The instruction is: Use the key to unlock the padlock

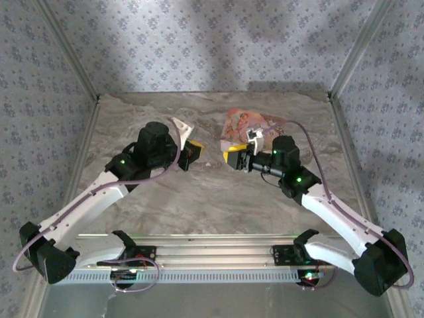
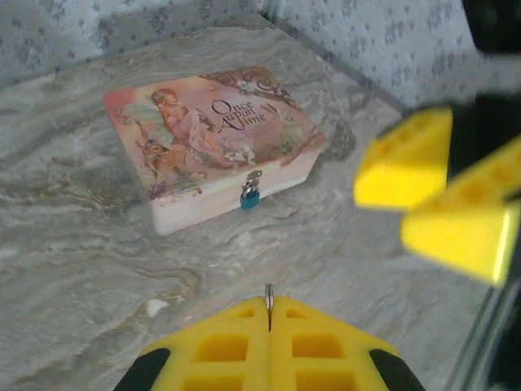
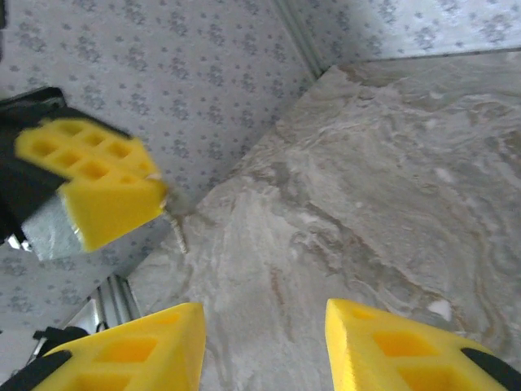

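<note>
Left end effector (image 2: pixel 269 314) pinches the key (image 2: pixel 269 295), facing the front of the box (image 2: pixel 203 130); right end effector (image 3: pixel 264 330) hangs spread, nearer the box. Likely step: approach; next, hand key to right end effector.

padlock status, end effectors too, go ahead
Left end effector shut on key. Right end effector open, empty. Padlock on box front, key not yet at it.

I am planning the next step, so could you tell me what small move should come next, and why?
Probably ease the left gripper toward the right one to hand over the key. It is shut on the key, tip pointing out, but bare table separates key and padlock; the right gripper is open, holding nothing.
</note>
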`<state>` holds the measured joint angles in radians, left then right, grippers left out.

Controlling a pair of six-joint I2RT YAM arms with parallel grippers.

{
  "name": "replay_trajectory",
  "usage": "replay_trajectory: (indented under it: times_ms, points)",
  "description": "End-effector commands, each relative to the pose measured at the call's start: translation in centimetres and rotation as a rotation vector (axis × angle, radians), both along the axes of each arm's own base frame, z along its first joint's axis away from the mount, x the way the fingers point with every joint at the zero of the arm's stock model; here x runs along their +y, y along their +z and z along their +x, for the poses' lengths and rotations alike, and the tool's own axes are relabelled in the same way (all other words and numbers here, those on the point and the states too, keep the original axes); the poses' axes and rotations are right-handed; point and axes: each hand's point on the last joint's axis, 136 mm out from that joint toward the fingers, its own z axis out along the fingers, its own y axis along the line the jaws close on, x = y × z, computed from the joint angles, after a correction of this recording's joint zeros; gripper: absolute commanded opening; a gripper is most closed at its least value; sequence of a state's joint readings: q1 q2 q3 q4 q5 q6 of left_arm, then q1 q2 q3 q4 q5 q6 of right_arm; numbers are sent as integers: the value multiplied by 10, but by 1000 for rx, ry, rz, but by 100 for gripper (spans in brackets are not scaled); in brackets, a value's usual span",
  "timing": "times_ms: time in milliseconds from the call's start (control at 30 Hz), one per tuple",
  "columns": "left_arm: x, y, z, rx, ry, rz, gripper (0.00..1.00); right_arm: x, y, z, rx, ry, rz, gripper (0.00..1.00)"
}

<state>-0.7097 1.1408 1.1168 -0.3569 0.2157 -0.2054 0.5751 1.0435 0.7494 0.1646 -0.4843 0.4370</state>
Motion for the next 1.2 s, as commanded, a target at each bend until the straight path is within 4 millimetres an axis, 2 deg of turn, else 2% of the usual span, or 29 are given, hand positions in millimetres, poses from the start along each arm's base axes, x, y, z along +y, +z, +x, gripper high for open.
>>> replay_trajectory:
  times_ms: [0,233,667,900,1167]
  points:
    - [2,6,4,197,123,-137,0,16,14,-4,-74,40,23,42]
    - [0,9,6,318,182,-222,0,39,8,-5,-102,94,-4,40]
    - [6,10,5,336,208,-230,0,71,8,-7,-147,186,-90,36]
    - [8,10,4,333,208,-229,0,80,2,-6,-146,198,-134,35]
    - [10,8,2,341,203,-220,0,79,-3,1,-164,155,-172,32]
